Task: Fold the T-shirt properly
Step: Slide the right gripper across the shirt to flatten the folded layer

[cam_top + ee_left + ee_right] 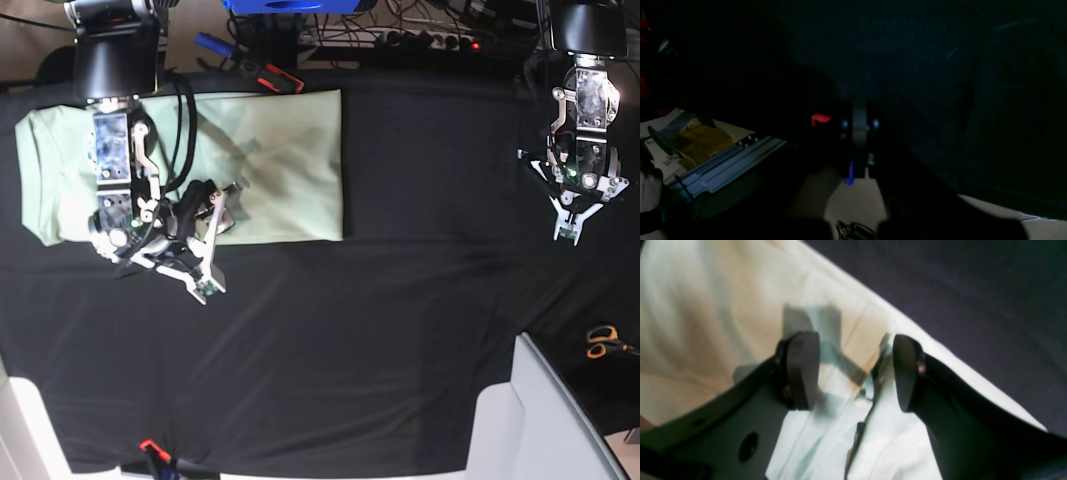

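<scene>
The base and right wrist views show right gripper (855, 373) agape over T-shirt (723, 306).

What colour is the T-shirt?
Pale mint green, plain; the T-shirt shows best in the base view.

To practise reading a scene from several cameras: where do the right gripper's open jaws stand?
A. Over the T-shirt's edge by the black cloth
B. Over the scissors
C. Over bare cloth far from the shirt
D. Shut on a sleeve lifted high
A: the right gripper has its jaws apart above the T-shirt, close to its edge beside the black tablecloth.
</scene>
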`<action>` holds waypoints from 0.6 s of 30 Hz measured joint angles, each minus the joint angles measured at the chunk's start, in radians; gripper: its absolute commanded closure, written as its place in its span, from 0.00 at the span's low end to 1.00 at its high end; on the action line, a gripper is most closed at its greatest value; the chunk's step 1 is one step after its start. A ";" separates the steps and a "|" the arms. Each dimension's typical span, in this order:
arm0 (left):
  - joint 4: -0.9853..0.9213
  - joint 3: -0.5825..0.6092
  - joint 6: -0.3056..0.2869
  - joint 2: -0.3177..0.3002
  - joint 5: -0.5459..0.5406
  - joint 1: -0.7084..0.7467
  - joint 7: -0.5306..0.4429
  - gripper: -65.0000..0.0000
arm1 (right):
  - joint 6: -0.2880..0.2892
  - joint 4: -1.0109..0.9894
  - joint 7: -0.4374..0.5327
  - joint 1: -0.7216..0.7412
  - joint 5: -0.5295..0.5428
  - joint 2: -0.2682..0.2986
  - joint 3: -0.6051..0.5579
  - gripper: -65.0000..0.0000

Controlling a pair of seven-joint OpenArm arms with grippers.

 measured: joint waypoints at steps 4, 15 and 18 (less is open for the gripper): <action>0.000 0.000 0.000 0.000 0.000 0.000 0.000 1.00 | 0.000 -0.041 0.043 0.005 0.001 0.003 0.002 0.49; 0.000 0.000 0.000 0.000 0.000 0.000 0.000 1.00 | 0.000 -0.075 0.044 0.009 0.000 0.002 0.002 0.89; 0.000 0.000 0.000 0.000 0.000 0.000 0.000 1.00 | 0.000 -0.075 0.043 0.013 0.000 0.002 0.002 0.95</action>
